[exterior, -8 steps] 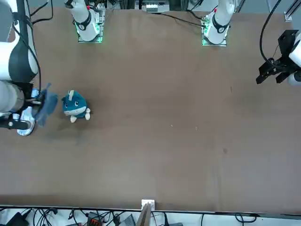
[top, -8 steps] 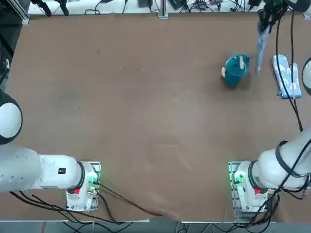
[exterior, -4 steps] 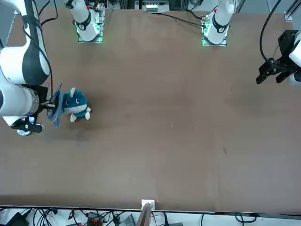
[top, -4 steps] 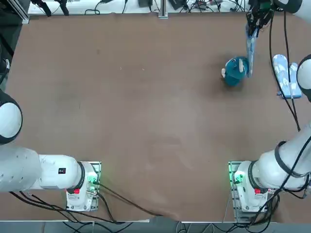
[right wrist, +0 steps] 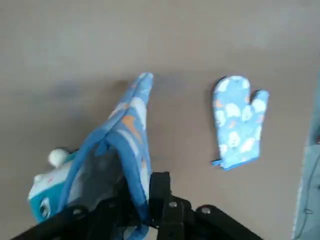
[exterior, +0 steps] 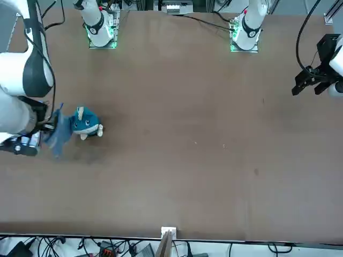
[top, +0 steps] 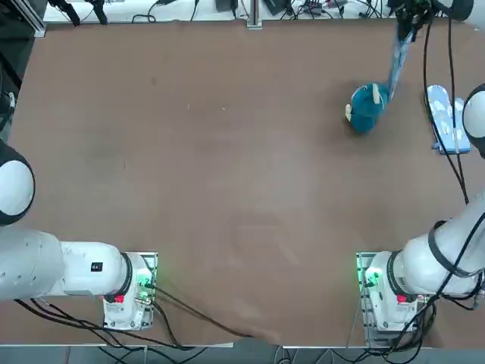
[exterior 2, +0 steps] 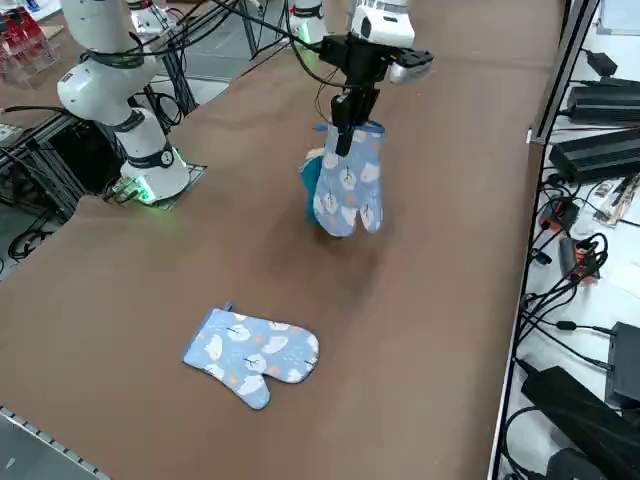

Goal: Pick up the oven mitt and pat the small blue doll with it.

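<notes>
Above the table's far right corner, the right gripper is pinching the oven mitt by its cuff, dangling it against the small blue doll; patting is underway

**Brown table ringed by cables and equipment**

A wide brown table fills the views, its surface matte and faintly scuffed. Tangled black cables run along the floor beyond its far edge, beside black power boxes. A metal frame post rises at the table's edge. Lighting is even and soft.
</notes>
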Controlling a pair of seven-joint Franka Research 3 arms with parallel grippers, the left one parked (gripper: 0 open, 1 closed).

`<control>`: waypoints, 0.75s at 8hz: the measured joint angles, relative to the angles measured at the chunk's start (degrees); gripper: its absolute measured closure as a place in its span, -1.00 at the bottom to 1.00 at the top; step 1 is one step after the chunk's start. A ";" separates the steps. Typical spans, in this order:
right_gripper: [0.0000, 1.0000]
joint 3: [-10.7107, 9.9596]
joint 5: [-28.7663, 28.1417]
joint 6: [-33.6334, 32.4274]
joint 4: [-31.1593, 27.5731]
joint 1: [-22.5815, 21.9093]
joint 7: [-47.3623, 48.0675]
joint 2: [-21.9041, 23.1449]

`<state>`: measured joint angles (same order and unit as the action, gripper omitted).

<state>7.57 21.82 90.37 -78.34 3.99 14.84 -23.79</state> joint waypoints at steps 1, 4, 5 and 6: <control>0.95 -0.17 2.85 -1.29 0.24 0.23 -0.67 -0.02; 0.95 0.06 3.48 -8.58 -0.27 0.11 -1.17 -0.99; 0.95 0.25 1.17 -8.92 -0.71 -0.16 -1.16 -1.53; 0.95 0.33 -1.25 -8.94 -0.84 -0.56 -1.14 -2.06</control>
<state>7.89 20.56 81.42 -79.18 3.43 13.70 -25.86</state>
